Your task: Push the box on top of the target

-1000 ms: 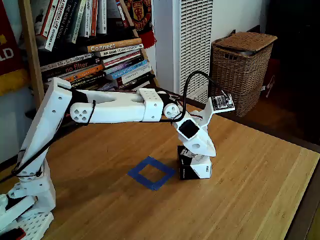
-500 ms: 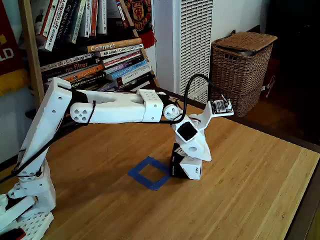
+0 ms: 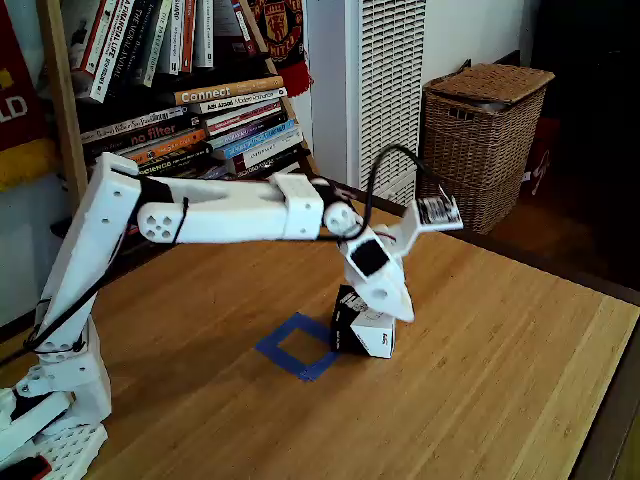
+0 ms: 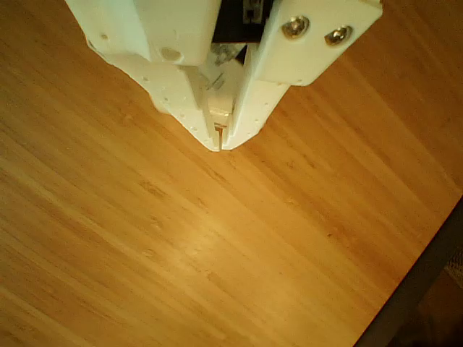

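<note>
**Box at target edge – push in progress**

End effector (image 4: 219,144): fingers pressed together, tips meeting w/ no gap in the other view, nothing pinched. In fixed view the end effector (image 3: 392,312) is bearing down on the top right of the box (image 3: 362,325), working as a blunt pusher.

Box is sitting on the desk (image 3: 500,380), its near-left lower corner touching or just overlapping the right corner of the target (image 3: 297,346). Most of the blue tape outline is showing uncovered, so box is reaching the edge but not yet on the square. Box looks rotated relative to the diamond; exact angle hard to tell.

Judgement on doing this step well:
- push needs to be going leftward & slightly toward cam in fixed view, along the line to target centre.
- contact is sitting high & off to one side → risk of tipping or spinning. Lower, more centred contact on the far face would be tracking straighter.
- slow down approaching centre; overshoot is likely on smooth wood.

Wicker basket (image 3: 485,135) & bookshelf (image 3: 180,90) are standing well behind, not interfering.
</note>
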Motion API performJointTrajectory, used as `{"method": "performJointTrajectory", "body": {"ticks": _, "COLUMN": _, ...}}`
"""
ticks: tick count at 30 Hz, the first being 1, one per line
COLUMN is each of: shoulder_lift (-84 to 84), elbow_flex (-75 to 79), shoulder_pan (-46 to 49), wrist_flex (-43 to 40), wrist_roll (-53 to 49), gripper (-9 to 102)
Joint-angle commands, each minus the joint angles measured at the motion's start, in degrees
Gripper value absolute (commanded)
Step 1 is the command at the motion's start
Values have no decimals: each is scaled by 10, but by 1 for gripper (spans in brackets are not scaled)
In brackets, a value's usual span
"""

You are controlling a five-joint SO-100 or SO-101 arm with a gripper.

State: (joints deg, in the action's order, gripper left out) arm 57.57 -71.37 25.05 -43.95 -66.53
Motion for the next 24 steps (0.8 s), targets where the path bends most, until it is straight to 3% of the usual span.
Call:
{"method": "performJointTrajectory", "body": {"ticks": 1, "shoulder_lift": 45, "elbow_flex": 6, "shoulder_pan": -8, "wrist_flex": -8, "wrist_roll": -3, "gripper": 0}}
{"method": "performJointTrajectory", "body": {"ticks": 24, "shoulder_lift": 52, "elbow_flex": 4, "shoulder_pan": -27, "wrist_flex": -23, "wrist_roll": -14, "gripper": 0}}
